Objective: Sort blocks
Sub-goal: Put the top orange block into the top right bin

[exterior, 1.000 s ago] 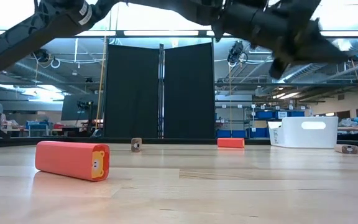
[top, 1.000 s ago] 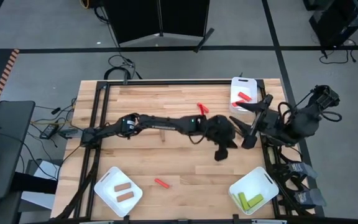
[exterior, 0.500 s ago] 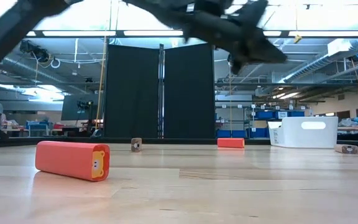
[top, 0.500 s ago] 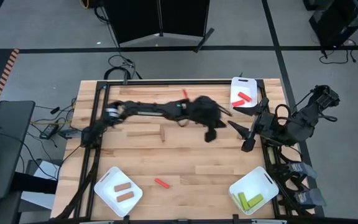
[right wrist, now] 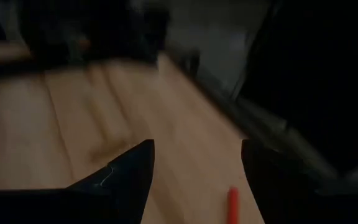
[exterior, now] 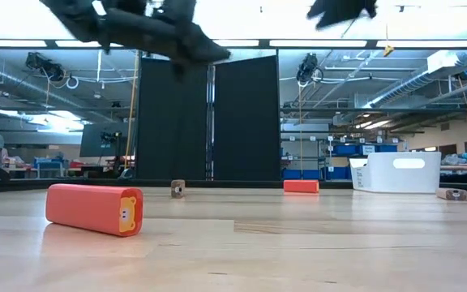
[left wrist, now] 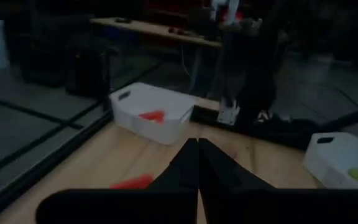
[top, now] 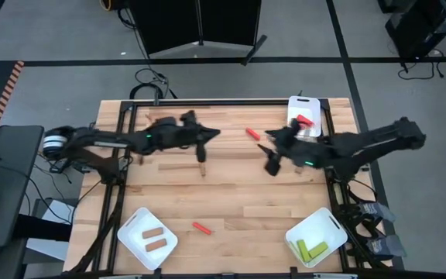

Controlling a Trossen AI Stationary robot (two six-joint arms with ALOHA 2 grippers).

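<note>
Now left claw [top: 207,133] has pulled back left – shut, empty; right claw [top: 265,149] wide open, moved over table centre.

Two dark, near-black arms, slender jointed segments with bulkier housings at the joints. Small green light on each arm, seen from above. Left hand [top: 207,135]: two tapered dark fingers, tips pressed together. Right hand [top: 267,149]: two broad, flat-edged dark fingers with a wide gap.
</note>
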